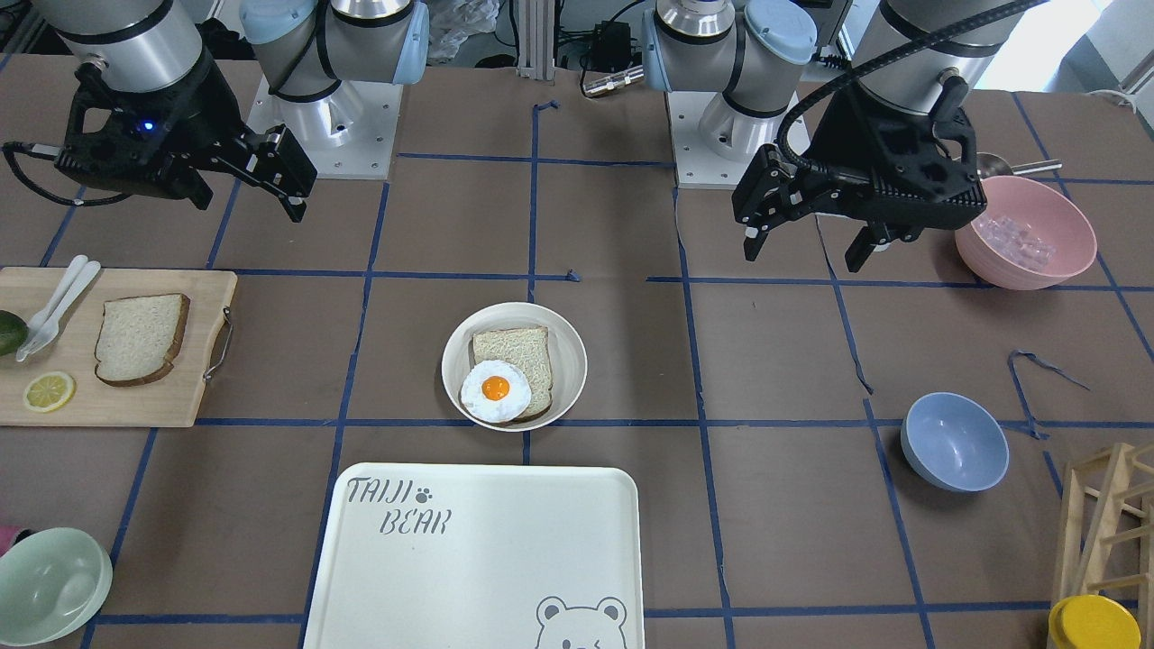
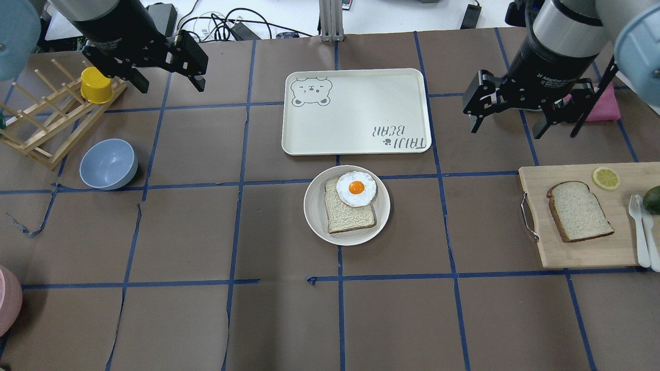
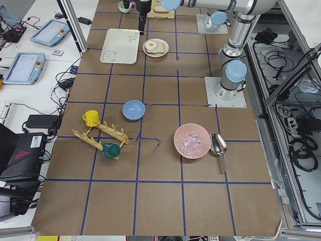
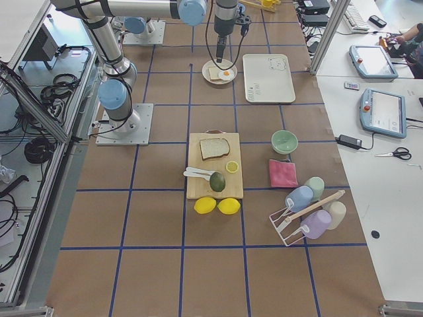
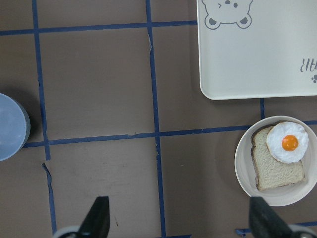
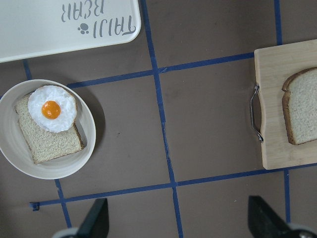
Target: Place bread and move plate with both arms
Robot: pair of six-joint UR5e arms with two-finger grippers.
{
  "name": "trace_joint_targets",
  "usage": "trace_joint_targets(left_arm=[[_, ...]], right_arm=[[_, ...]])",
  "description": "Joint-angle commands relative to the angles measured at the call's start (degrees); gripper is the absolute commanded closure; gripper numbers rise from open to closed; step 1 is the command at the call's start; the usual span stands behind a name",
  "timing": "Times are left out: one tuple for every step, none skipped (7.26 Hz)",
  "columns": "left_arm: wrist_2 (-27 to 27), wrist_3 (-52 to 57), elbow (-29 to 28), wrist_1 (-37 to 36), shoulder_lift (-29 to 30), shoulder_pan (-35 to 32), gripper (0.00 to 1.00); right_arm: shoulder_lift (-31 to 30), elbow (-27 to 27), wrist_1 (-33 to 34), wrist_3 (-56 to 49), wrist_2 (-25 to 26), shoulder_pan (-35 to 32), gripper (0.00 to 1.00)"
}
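The bread, a dark-crusted slice with a rounded top, lies on a wooden cutting board; it also shows in the front view and the right wrist view. The cream plate sits mid-table and holds a squarer slice topped by a fried egg. My left gripper is open and empty, high above the table, far from the plate. My right gripper is open and empty, hovering between plate and board.
A white bear-print tray lies just beyond the plate. On the board lie a lemon slice, an avocado and white cutlery. A blue bowl, a wooden rack with a yellow cup, and a pink bowl stand on my left.
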State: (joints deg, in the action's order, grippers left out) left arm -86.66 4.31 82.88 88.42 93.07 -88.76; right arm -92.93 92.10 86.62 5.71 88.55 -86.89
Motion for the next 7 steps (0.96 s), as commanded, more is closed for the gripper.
trace_joint_targets(left_arm=[[0.0,0.0,0.1,0.1,-0.2,-0.1,0.00],[-0.7,0.0,0.2,0.3,-0.3,-0.1,0.00],[-0.7,0.0,0.2,0.5,-0.4,-0.1,0.00],[-0.9,-0.1,0.2,0.7,-0.4,-0.2,0.00],[-0.8,-0.1,0.2,0.7,-0.4,-0.2,0.00],[-0.9,-0.1,0.2,0.6,-0.4,-0.2,0.00],[-0.9,-0.1,0.2,0.7,-0.4,-0.2,0.00]], right_arm=[[-0.1,0.0,0.0,0.0,0.0,0.0,0.00],[0.0,0.0,-0.1,0.0,0.4,0.0,0.00],[0.0,0.1,-0.1,0.0,0.0,0.0,0.00],[0.0,0.2,-0.1,0.0,0.0,0.0,0.00],[0.0,0.3,-0.1,0.0,0.2,0.0,0.00],[0.0,0.4,-0.1,0.0,0.0,0.0,0.00],[0.1,0.1,-0.1,-0.4,0.0,0.0,0.00]])
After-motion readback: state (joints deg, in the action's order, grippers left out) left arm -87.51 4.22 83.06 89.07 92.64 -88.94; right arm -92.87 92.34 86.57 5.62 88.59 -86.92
